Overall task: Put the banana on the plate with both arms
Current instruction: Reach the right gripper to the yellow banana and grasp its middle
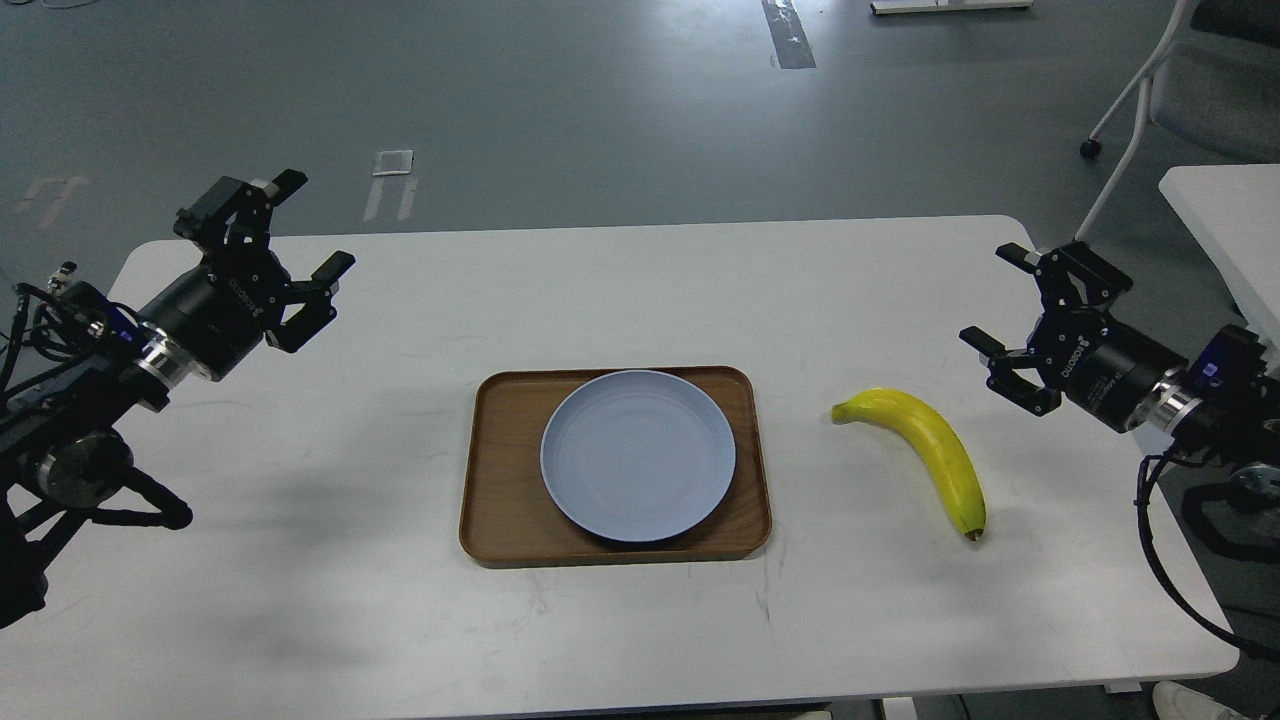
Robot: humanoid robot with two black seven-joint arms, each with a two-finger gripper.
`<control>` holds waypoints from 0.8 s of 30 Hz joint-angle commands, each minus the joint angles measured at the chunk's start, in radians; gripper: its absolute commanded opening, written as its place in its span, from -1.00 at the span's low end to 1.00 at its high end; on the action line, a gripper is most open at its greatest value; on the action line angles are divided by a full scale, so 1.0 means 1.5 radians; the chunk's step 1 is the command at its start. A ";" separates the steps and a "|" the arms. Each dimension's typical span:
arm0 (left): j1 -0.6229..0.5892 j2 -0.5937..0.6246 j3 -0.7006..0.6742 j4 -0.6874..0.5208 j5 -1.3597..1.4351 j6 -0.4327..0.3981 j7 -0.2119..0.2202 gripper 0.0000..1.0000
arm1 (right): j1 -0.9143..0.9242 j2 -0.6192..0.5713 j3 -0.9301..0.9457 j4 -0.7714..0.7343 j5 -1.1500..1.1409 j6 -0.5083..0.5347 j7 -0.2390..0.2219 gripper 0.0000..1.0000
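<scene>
A yellow banana (925, 448) with a dark tip lies on the white table, right of the tray. The pale blue-grey plate (638, 455) sits empty on a brown wooden tray (500, 480) at the table's middle. My left gripper (300, 225) is open and empty, raised over the table's far left, well away from the plate. My right gripper (995, 300) is open and empty, above the table's right side, a short way right of and beyond the banana, not touching it.
The white table (620, 300) ends close behind my right arm. A second white table (1225, 215) and a chair (1190, 90) stand at the far right. Grey floor lies beyond the far edge.
</scene>
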State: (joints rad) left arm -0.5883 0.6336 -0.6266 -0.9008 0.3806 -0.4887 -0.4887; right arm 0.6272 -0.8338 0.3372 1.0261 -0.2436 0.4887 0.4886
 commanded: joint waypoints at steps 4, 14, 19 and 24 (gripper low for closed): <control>0.003 -0.002 -0.024 0.002 0.000 0.000 0.000 0.95 | 0.121 -0.106 -0.045 0.050 -0.300 0.000 0.000 0.99; 0.001 0.002 -0.025 0.002 0.001 0.000 0.000 0.95 | 0.454 -0.063 -0.444 0.034 -0.566 0.000 0.000 0.99; 0.001 0.002 -0.026 0.000 0.001 0.000 0.000 0.95 | 0.498 0.039 -0.600 -0.028 -0.613 0.000 0.000 0.99; 0.001 0.004 -0.027 -0.004 0.001 0.000 0.000 0.95 | 0.495 0.108 -0.672 -0.071 -0.617 -0.041 0.000 0.99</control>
State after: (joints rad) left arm -0.5876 0.6370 -0.6661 -0.9038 0.3821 -0.4889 -0.4887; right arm 1.3709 -0.7191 -0.6146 0.9528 -1.1668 0.4629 0.4888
